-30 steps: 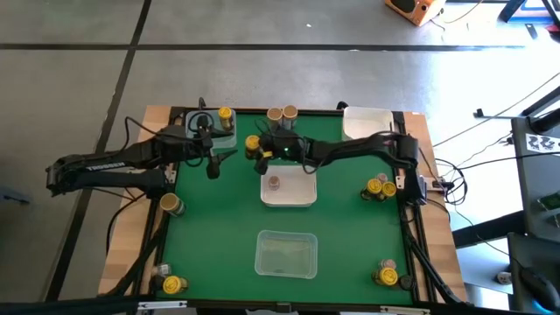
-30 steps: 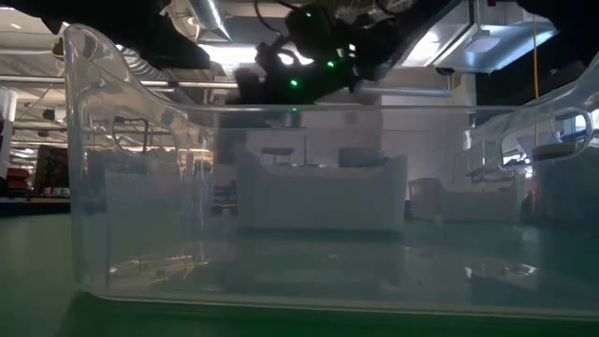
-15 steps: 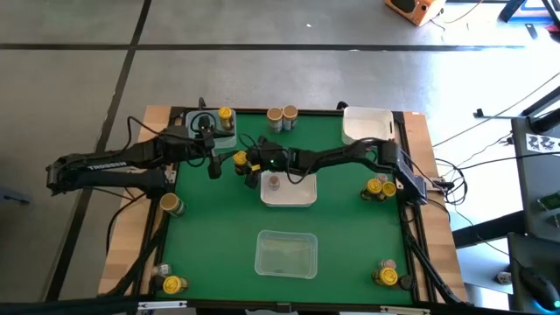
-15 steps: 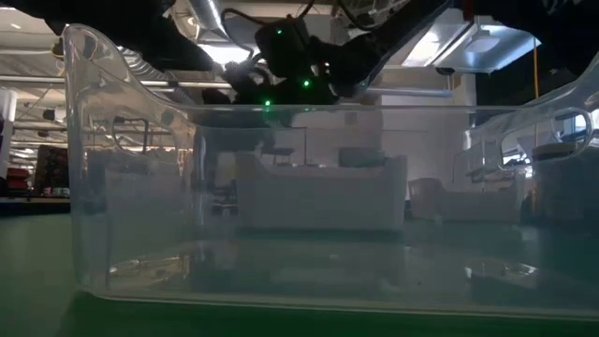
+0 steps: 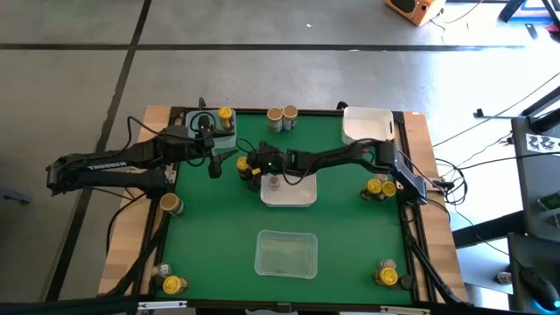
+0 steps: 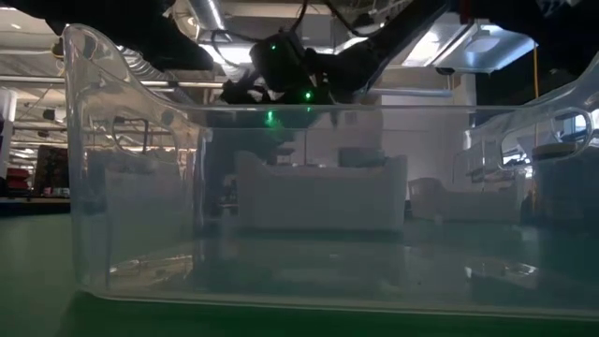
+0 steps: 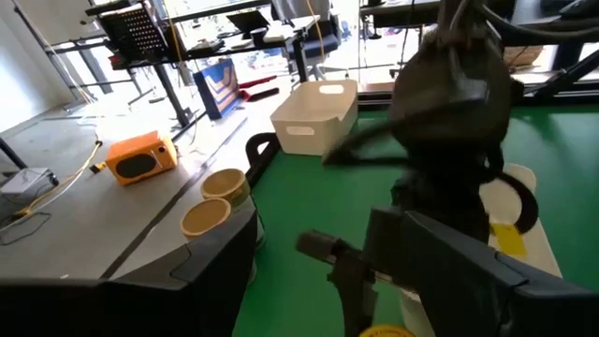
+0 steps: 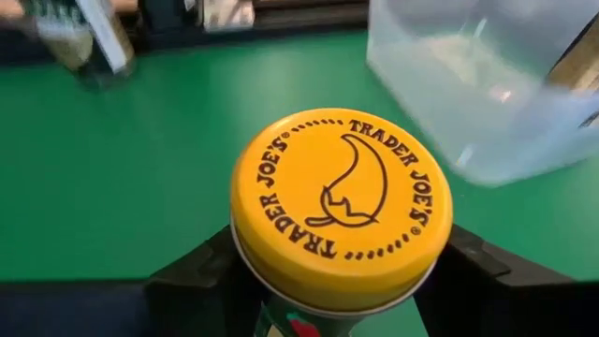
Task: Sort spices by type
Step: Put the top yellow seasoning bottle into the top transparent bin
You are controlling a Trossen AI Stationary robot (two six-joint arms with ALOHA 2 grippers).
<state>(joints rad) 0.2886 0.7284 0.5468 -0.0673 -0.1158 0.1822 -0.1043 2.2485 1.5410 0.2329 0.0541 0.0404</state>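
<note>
The right gripper (image 5: 246, 165) holds a yellow-lidded jar (image 8: 341, 208) above the green mat, just left of the white tray (image 5: 302, 198), where one jar (image 5: 273, 182) already sits. The left gripper (image 5: 213, 166) waits nearby, its jaws apart and empty. Sorting looks barely begun: most jars (image 5: 380, 187) stand scattered at the table's edges, and the clear bin (image 5: 285, 254) is empty.

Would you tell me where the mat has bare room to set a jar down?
Bare mat lies left of the clear bin, and between it and the white tray. It is crowded at the back, where both grippers, left and right, meet.
</note>
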